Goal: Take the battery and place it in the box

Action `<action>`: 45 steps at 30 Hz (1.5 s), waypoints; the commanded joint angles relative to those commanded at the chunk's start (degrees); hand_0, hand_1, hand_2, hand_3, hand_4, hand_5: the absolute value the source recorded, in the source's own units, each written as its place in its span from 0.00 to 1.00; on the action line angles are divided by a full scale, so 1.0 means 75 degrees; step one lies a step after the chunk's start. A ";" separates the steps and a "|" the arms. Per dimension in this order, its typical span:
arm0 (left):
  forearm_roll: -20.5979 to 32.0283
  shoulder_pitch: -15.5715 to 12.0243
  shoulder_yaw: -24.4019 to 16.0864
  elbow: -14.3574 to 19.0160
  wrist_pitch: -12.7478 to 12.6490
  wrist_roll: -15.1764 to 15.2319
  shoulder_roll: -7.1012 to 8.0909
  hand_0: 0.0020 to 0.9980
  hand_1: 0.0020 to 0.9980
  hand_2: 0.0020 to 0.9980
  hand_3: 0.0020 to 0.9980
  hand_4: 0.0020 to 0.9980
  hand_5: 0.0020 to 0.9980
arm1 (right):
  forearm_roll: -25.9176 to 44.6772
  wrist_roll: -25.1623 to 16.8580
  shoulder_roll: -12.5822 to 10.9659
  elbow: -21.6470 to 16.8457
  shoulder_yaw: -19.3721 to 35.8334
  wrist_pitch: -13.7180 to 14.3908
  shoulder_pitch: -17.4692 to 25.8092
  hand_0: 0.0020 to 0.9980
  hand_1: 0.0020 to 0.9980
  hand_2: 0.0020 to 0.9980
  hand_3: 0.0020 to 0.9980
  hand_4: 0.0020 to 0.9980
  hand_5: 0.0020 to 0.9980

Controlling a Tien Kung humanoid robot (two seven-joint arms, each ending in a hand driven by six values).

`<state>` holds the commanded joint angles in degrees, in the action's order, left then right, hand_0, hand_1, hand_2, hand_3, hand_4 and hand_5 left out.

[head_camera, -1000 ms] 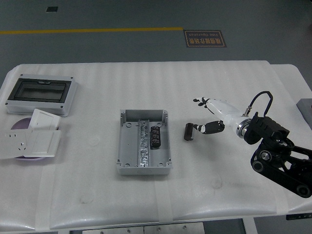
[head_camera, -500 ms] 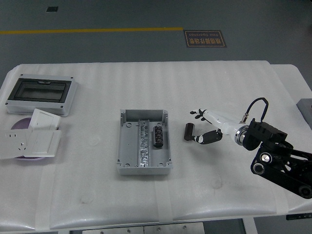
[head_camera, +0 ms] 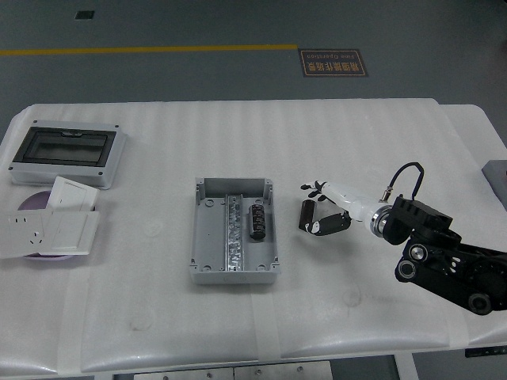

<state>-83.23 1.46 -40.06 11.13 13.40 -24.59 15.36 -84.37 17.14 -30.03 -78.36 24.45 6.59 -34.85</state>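
Observation:
A small black battery point(head_camera: 306, 214) lies on the white table just right of the open grey box point(head_camera: 207, 237). Another black battery-like part point(head_camera: 255, 220) sits inside the box beside its metal middle strip. My right hand point(head_camera: 314, 207) reaches in from the right at table height. Its fingers point(head_camera: 312, 188) are spread just beyond the battery's far end and its thumb point(head_camera: 323, 226) is at the battery's near end. The hand brackets the battery with no clear grip on it. My left arm is out of view.
A grey enclosure with a dark clear lid point(head_camera: 67, 152) stands at the far left. White socket plates point(head_camera: 51, 226) lie on a purple disc in front of it. A grey object point(head_camera: 497, 178) sits on the table's right edge.
My right hand has moved left and lower, from beside the battery to around it. The battery has not moved.

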 joint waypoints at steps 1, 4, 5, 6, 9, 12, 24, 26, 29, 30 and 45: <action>0.0007 0.0003 0.0008 0.0000 -0.0003 0.0003 0.0001 0.65 0.67 0.60 0.62 0.62 0.00 | 0.0012 -0.0002 -0.0004 -0.0003 -0.0025 0.0011 -0.0007 0.85 0.82 0.85 0.93 0.82 0.37; -0.0012 0.0004 -0.0006 -0.0001 0.0002 0.0000 0.0003 0.65 0.67 0.60 0.62 0.62 0.00 | 0.0032 -0.0010 -0.0008 -0.0016 -0.0099 0.0043 -0.0043 0.84 0.81 0.85 0.92 0.84 0.40; -0.0014 0.0004 -0.0008 -0.0001 0.0003 0.0000 0.0003 0.65 0.67 0.60 0.62 0.62 0.00 | 0.0039 -0.0011 -0.0007 -0.0016 -0.0116 0.0049 -0.0051 0.84 0.81 0.85 0.92 0.84 0.40; -0.0013 0.0006 -0.0004 0.0000 0.0003 0.0001 0.0003 0.65 0.67 0.60 0.62 0.62 0.00 | 0.0046 -0.0012 -0.0006 -0.0014 -0.0132 0.0057 -0.0058 0.84 0.81 0.85 0.92 0.84 0.40; -0.0007 0.0013 0.0003 0.0000 -0.0001 0.0005 0.0002 0.65 0.67 0.60 0.62 0.62 0.00 | 0.0027 0.0002 -0.0006 -0.0002 -0.0171 0.0071 -0.0065 0.84 0.81 0.85 0.92 0.84 0.40; 0.0009 0.0014 0.0017 0.0002 -0.0004 0.0008 0.0001 0.65 0.67 0.60 0.62 0.62 0.00 | 0.0003 0.0016 -0.0014 0.0003 -0.0194 0.0084 -0.0059 0.83 0.81 0.84 0.91 0.84 0.41; 0.0004 0.0020 0.0030 0.0003 0.0001 0.0016 0.0011 0.65 0.67 0.60 0.62 0.62 0.00 | -0.0227 0.0086 -0.0046 0.0024 -0.0281 0.0173 -0.0050 0.81 0.77 0.77 0.78 0.64 0.28; 0.0013 0.0019 0.0039 0.0004 0.0000 0.0018 0.0010 0.65 0.67 0.60 0.62 0.62 0.00 | -0.0234 0.0089 -0.0046 0.0030 -0.0311 0.0172 -0.0047 0.81 0.77 0.77 0.78 0.64 0.28; 0.0013 0.0020 0.0042 0.0005 0.0000 0.0020 0.0011 0.65 0.67 0.60 0.62 0.61 0.00 | -0.0244 0.0087 -0.0026 0.0039 -0.0366 0.0182 -0.0048 0.79 0.74 0.69 0.68 0.57 0.24; 0.0010 0.0020 0.0041 0.0005 0.0000 0.0020 0.0012 0.65 0.67 0.60 0.62 0.61 0.00 | -0.0249 0.0086 -0.0020 0.0043 -0.0375 0.0186 -0.0049 0.79 0.74 0.69 0.68 0.57 0.24; 0.0030 0.0030 0.0082 0.0011 -0.0029 0.0043 0.0009 0.65 0.67 0.60 0.62 0.62 0.00 | -0.0426 0.0016 -0.0064 -0.0030 -0.0251 0.0334 -0.0053 0.78 0.71 0.64 0.68 0.49 0.18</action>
<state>-83.00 1.68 -39.44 11.21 13.18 -24.26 15.43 -87.56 17.26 -30.51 -78.59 22.56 9.09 -35.24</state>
